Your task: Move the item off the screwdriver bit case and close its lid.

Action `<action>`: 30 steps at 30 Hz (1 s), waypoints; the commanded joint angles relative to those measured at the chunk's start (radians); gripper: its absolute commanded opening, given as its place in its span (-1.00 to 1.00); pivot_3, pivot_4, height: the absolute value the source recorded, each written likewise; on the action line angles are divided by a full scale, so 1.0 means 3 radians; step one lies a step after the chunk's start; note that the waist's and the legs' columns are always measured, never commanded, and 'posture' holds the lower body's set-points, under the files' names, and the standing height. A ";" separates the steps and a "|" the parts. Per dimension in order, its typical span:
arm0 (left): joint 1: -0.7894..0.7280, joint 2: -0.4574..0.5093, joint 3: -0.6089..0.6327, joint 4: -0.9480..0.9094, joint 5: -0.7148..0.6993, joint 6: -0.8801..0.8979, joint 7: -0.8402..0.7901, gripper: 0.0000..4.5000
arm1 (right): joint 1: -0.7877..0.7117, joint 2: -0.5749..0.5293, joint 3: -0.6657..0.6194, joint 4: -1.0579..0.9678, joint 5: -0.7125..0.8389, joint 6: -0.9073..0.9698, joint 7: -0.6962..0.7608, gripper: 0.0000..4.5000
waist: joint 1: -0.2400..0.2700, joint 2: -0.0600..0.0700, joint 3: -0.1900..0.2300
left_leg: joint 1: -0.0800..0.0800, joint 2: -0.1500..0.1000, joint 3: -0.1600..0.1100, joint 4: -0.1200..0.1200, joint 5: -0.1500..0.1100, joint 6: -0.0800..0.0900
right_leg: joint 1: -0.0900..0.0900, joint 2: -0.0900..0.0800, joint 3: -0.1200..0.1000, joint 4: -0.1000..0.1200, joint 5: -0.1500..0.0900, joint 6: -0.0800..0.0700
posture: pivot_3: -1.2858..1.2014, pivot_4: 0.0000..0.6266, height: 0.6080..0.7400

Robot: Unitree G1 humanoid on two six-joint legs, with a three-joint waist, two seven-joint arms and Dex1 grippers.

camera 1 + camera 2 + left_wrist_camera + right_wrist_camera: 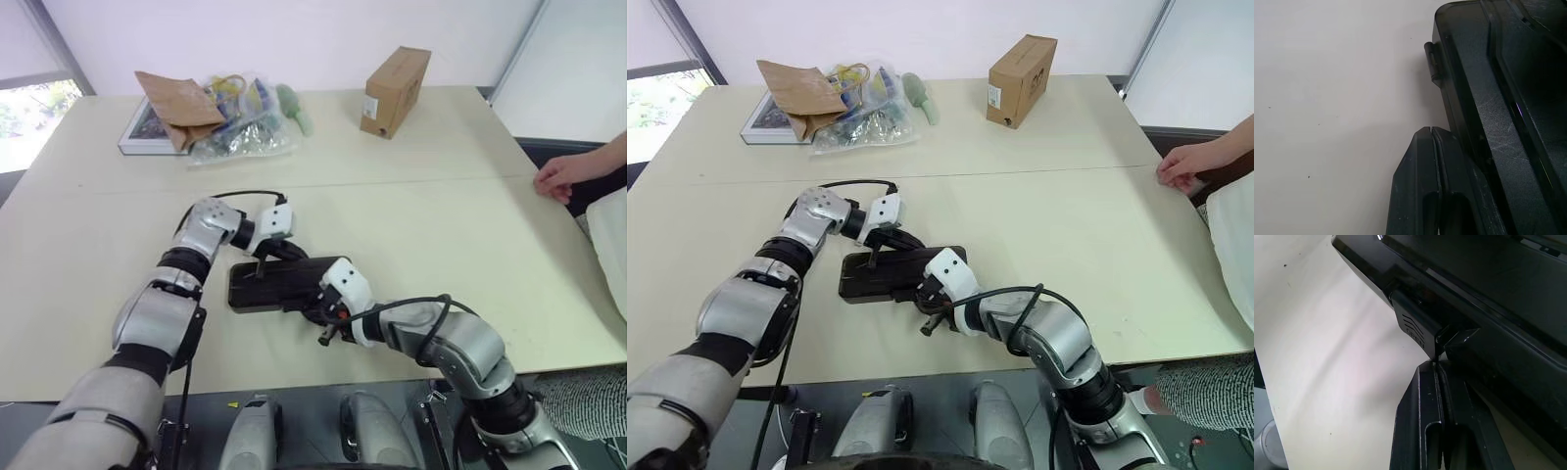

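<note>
A: Which step is this?

B: I'd say the closing. The screwdriver bit case (279, 284) lies flat on the bench (441, 225), near the front edge, and from above only its dark outer shell shows, so the lid (887, 266) looks already down on the tray. I can't make out the small item anywhere.

A: And the hands?

B: The left fingers (1434, 147) are pressed together, holding nothing, their tips against the far long edge of the case beside a small hinge lug. The right fingers (1436, 377) are likewise closed and empty, tips right at the black latch (1413, 330) on the near edge.

A: So what does the next move call for?

B: Probably a firm push on that latch while the left side braces the case, so it doesn't slide.

A: How does the case look?

B: Flat, dark, rectangular, its shell lightly scuffed.
</note>
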 commanded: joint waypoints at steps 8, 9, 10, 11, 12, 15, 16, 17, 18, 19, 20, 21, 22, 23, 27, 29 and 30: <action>0.0167 -0.0075 -0.0110 -0.0116 0.0028 -0.0078 -0.0267 -1.00 | -0.0194 0.0155 -0.0147 0.0022 -0.0197 -0.0133 -0.0197 -0.98 | 0.0001 -0.0001 -0.0001 | 0.0000 0.0000 0.0000 0.0000 0.0000 0.0000 | 0.0000 0.0000 0.0000 0.0001 0.0000 0.0000 | 0.03 -0.52 1.00; 0.0172 -0.0075 -0.0110 -0.0124 0.0026 -0.0076 -0.0273 -1.00 | -0.0198 0.0164 -0.0149 0.0027 -0.0203 -0.0132 -0.0203 -0.98 | 0.0001 -0.0001 -0.0001 | 0.0000 0.0000 0.0000 0.0000 0.0000 0.0000 | 0.0000 0.0000 0.0000 0.0001 0.0000 0.0000 | 0.03 -0.52 1.00; 0.0177 -0.0076 -0.0111 -0.0132 0.0023 -0.0074 -0.0279 -1.00 | -0.0201 0.0170 -0.0151 0.0032 -0.0208 -0.0133 -0.0206 -0.98 | 0.0001 -0.0001 -0.0002 | 0.0000 0.0000 0.0000 0.0000 0.0000 0.0000 | 0.0000 0.0000 0.0000 0.0001 0.0000 0.0000 | 0.03 -0.52 1.00; 0.0184 -0.0079 -0.0110 -0.0142 0.0018 -0.0071 -0.0286 -1.00 | -0.0205 0.0175 -0.0150 0.0036 -0.0214 -0.0135 -0.0209 -0.98 | 0.0001 -0.0001 -0.0002 | 0.0000 0.0000 0.0000 0.0000 0.0000 0.0000 | 0.0000 0.0000 0.0000 0.0001 0.0000 0.0000 | 0.03 -0.52 1.00; 0.0192 -0.0084 -0.0110 -0.0152 0.0012 -0.0068 -0.0294 -1.00 | -0.0209 0.0182 -0.0151 0.0039 -0.0219 -0.0135 -0.0214 -0.98 | 0.0001 -0.0001 -0.0002 | 0.0000 0.0000 0.0000 0.0000 0.0000 0.0000 | 0.0000 0.0000 0.0000 0.0001 0.0000 0.0000 | 0.03 -0.52 1.00; 0.0211 -0.0098 -0.0112 -0.0177 -0.0003 -0.0061 -0.0309 -1.00 | -0.0212 0.0204 -0.0154 0.0043 -0.0230 -0.0134 -0.0228 -0.98 | 0.0001 -0.0001 -0.0003 | 0.0001 0.0000 0.0000 0.0000 0.0000 0.0000 | 0.0000 0.0000 0.0000 0.0002 0.0000 0.0000 | 0.03 -0.52 1.00; 0.0217 -0.0099 -0.0114 -0.0185 -0.0006 -0.0061 -0.0314 -1.00 | -0.0213 0.0213 -0.0154 0.0045 -0.0232 -0.0133 -0.0235 -0.98 | 0.0001 -0.0002 -0.0003 | 0.0001 0.0000 0.0000 0.0000 0.0000 0.0000 | 0.0000 0.0000 0.0000 0.0002 0.0000 0.0000 | 0.03 -0.52 1.00; 0.0226 -0.0101 -0.0115 -0.0195 -0.0010 -0.0058 -0.0319 -1.00 | -0.0216 0.0225 -0.0152 0.0046 -0.0236 -0.0132 -0.0244 -0.98 | 0.0000 -0.0002 -0.0003 | 0.0001 0.0000 0.0000 0.0000 0.0000 0.0000 | 0.0000 0.0000 0.0000 0.0002 0.0000 0.0000 | 0.03 -0.52 1.00; 0.0234 -0.0104 -0.0117 -0.0205 -0.0013 -0.0054 -0.0324 -1.00 | -0.0216 0.0238 -0.0154 0.0047 -0.0239 -0.0130 -0.0254 -0.98 | -0.0001 -0.0002 -0.0003 | 0.0001 0.0000 0.0000 0.0000 0.0000 0.0000 | 0.0000 0.0000 0.0000 0.0002 0.0000 0.0000 | 0.03 -0.52 1.00; 0.0242 -0.0104 -0.0119 -0.0214 -0.0015 -0.0054 -0.0328 -1.00 | -0.0217 0.0253 -0.0155 0.0048 -0.0243 -0.0128 -0.0264 -0.98 | -0.0001 -0.0002 -0.0004 | 0.0001 0.0000 0.0000 0.0000 0.0000 0.0000 | 0.0000 0.0000 0.0000 0.0002 0.0000 0.0000 | 0.03 -0.52 1.00; 0.0250 -0.0106 -0.0120 -0.0223 -0.0017 -0.0053 -0.0333 -1.00 | -0.0219 0.0266 -0.0156 0.0049 -0.0250 -0.0127 -0.0275 -0.98 | -0.0001 -0.0002 -0.0004 | 0.0001 0.0000 0.0000 0.0000 0.0000 0.0000 | 0.0000 0.0000 0.0000 0.0002 0.0000 0.0000 | 0.03 -0.52 1.00; 0.0256 -0.0107 -0.0121 -0.0231 -0.0016 -0.0052 -0.0339 -1.00 | -0.0220 0.0279 -0.0159 0.0050 -0.0258 -0.0126 -0.0285 -0.98 | 0.0000 -0.0002 -0.0004 | 0.0001 0.0000 0.0000 0.0000 0.0000 0.0000 | 0.0000 0.0000 0.0000 0.0002 0.0000 0.0000 | 0.03 -0.52 1.00; 0.0266 -0.0109 -0.0124 -0.0241 -0.0017 -0.0050 -0.0348 -1.00 | -0.0224 0.0297 -0.0165 0.0056 -0.0266 -0.0126 -0.0301 -0.98 | 0.0000 -0.0002 -0.0004 | 0.0001 0.0000 0.0000 0.0000 0.0000 0.0000 | 0.0000 0.0000 0.0000 0.0002 0.0000 0.0000 | 0.03 -0.52 1.00; 0.0275 -0.0111 -0.0127 -0.0251 -0.0017 -0.0047 -0.0356 -1.00 | -0.0229 0.0309 -0.0172 0.0063 -0.0272 -0.0124 -0.0313 -0.98 | 0.0000 -0.0003 -0.0005 | 0.0001 0.0000 0.0000 0.0000 0.0000 0.0000 | 0.0000 0.0000 0.0000 0.0002 0.0000 0.0000 | 0.03 -0.52 1.00; 0.0317 -0.0118 -0.0145 -0.0295 -0.0022 -0.0041 -0.0399 -1.00 | -0.0251 0.0341 -0.0193 0.0077 -0.0294 -0.0132 -0.0356 -0.98 | -0.0001 -0.0002 -0.0007 | 0.0002 0.0000 0.0000 0.0000 0.0000 0.0000 | 0.0000 0.0000 0.0000 0.0003 0.0000 0.0000 | 0.03 -0.52 1.00; 0.0344 -0.0113 -0.0161 -0.0322 -0.0016 -0.0048 -0.0418 -1.00 | -0.0264 0.0346 -0.0203 0.0075 -0.0294 -0.0125 -0.0363 -0.98 | -0.0001 -0.0002 -0.0008 | 0.0002 0.0000 0.0000 0.0000 0.0000 0.0000 | 0.0000 0.0000 0.0000 0.0003 0.0000 0.0000 | 0.03 -0.52 1.00; 0.0354 -0.0109 -0.0167 -0.0331 -0.0012 -0.0053 -0.0422 -1.00 | -0.0269 0.0346 -0.0204 0.0070 -0.0293 -0.0122 -0.0364 -0.98 | -0.0001 -0.0002 -0.0008 | 0.0002 0.0000 0.0000 0.0000 0.0000 0.0000 | 0.0000 0.0000 0.0000 0.0004 0.0000 0.0000 | 0.03 -0.52 1.00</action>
